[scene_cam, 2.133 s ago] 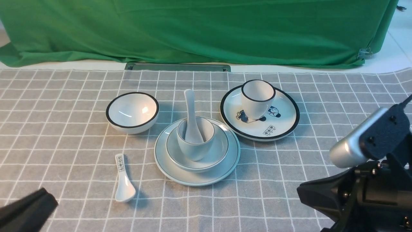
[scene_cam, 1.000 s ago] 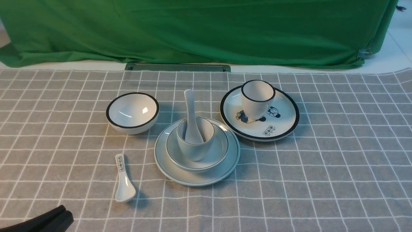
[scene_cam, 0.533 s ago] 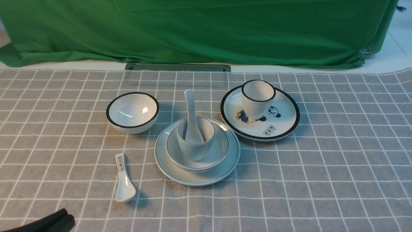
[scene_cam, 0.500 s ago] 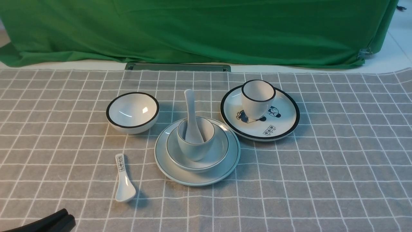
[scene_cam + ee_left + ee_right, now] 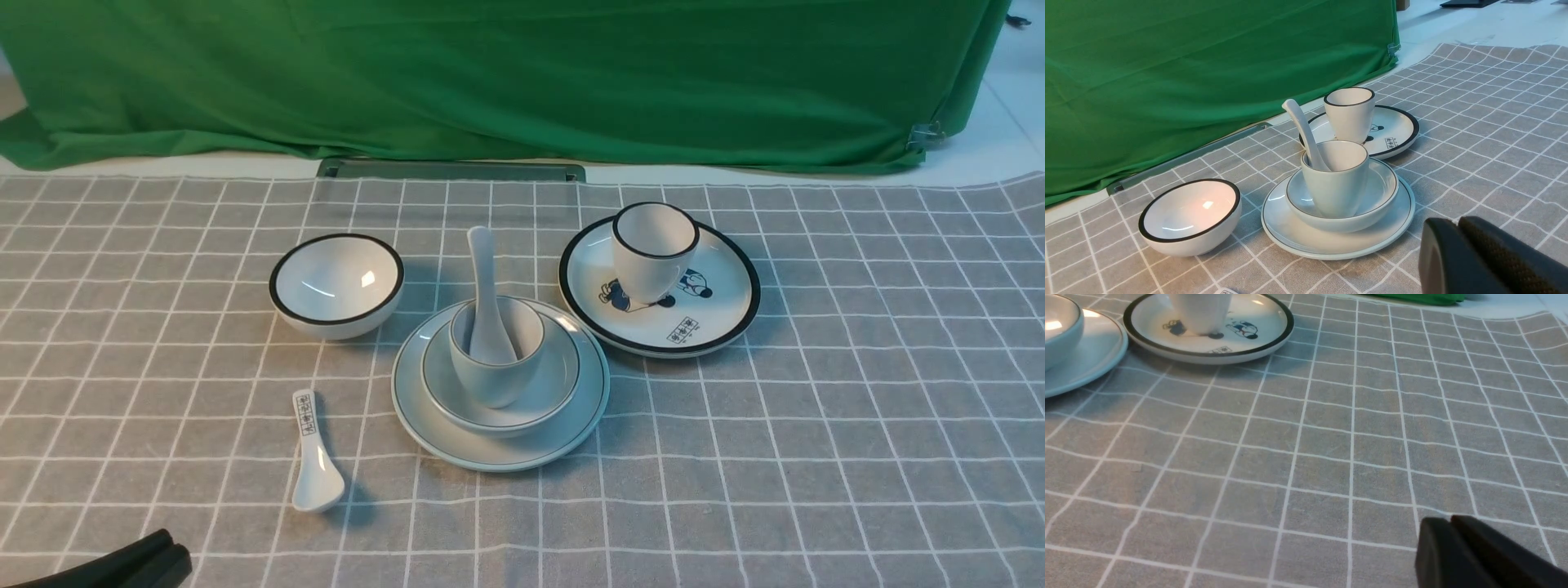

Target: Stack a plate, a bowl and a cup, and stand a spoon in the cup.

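Observation:
The plain plate (image 5: 571,425) lies mid-table with the shallow bowl (image 5: 555,392) on it and the pale cup (image 5: 498,380) in the bowl. The plain white spoon (image 5: 486,278) stands in the cup, handle leaning back. The stack also shows in the left wrist view: plate (image 5: 1290,232), bowl (image 5: 1380,192), cup (image 5: 1335,192), spoon (image 5: 1302,126). My left gripper (image 5: 167,549) is shut and empty at the table's near left corner; it also shows in the left wrist view (image 5: 1457,222). My right gripper (image 5: 1449,520) is shut and empty over bare cloth, out of the front view.
A black-rimmed bowl (image 5: 336,284) stands left of the stack. A printed-handle spoon (image 5: 313,457) lies front left. A cartoon plate (image 5: 718,310) with a black-rimmed cup (image 5: 653,249) on it stands at the right. A green cloth (image 5: 490,73) hangs behind.
My right arm has drawn back out of the front view. My left gripper has dropped lower into the near left corner and then held still. The dishes have not moved.

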Robot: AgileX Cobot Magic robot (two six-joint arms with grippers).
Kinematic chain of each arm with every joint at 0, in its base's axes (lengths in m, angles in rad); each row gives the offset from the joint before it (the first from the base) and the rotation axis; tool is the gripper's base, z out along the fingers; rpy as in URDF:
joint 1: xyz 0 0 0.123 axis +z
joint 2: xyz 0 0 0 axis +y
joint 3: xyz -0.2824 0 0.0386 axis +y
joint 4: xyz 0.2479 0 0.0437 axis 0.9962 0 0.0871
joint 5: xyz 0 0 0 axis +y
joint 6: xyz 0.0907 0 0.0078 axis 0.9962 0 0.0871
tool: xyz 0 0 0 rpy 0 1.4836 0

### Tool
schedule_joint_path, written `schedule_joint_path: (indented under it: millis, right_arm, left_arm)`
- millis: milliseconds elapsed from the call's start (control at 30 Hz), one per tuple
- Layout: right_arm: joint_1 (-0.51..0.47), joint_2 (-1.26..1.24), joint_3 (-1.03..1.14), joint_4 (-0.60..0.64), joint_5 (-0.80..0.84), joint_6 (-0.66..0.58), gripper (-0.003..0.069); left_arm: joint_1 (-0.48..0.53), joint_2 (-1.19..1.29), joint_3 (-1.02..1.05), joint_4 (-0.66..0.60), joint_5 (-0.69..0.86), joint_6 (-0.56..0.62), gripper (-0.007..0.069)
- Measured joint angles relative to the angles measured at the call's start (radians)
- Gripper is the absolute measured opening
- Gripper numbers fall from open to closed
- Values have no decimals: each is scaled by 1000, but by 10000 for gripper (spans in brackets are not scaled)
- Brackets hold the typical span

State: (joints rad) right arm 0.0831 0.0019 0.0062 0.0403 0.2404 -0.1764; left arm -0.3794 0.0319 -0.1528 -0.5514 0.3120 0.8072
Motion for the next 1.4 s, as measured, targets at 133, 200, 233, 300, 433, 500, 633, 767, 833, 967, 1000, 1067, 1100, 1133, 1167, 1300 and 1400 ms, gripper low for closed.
schedule_joint_path:
  millis: [133,200,233,300,433,500,633,767,833,967,1000,1067,1100,1133,1167,1300,1400]
  right_arm:
    - [0,0,0,0,0,-1,70]
    - [0,0,0,0,0,-1,70]
    - [0,0,0,0,0,-1,70]
    - [0,0,0,0,0,-1,70]
    - [0,0,0,0,0,-1,73]
    - [0,0,0,0,0,-1,79]
    - [0,-1,0,0,-1,-1,87]
    - [0,-1,0,0,-1,-1,95]
    - [0,-1,0,0,-1,-1,101]
    - [0,-1,0,0,-1,-1,111]
    - [0,-1,0,0,-1,-1,113]
    - [0,-1,0,0,-1,-1,118]
    - [0,-1,0,0,-1,-1,119]
    - [0,-1,0,0,-1,-1,120]
    - [0,-1,0,0,-1,-1,122]
    - [0,-2,0,0,-1,-1,130]
    - [0,-2,0,0,-1,-1,139]
  left_arm:
    - [6,0,0,16,-13,-10,17]
    - [47,0,0,93,-26,-104,17]
    - [76,0,0,140,-40,-178,17]
    - [146,0,0,264,-62,-378,17]
    - [312,0,15,432,-89,-620,17]
    - [384,-16,64,446,-106,-640,17]
    - [421,-31,152,448,-119,-664,17]
    - [421,-31,159,468,-66,-703,17]
    - [421,-31,160,478,-83,-711,17]
    - [421,-31,160,488,-96,-713,17]
    - [421,-31,160,489,-96,-713,17]
    - [421,-31,160,490,-97,-712,17]
    - [421,-31,160,490,-97,-712,17]
    - [421,-31,160,490,-97,-713,17]
    - [421,-31,160,490,-97,-713,17]
    - [421,-31,160,490,-96,-713,17]
    - [421,-31,160,490,-96,-713,17]
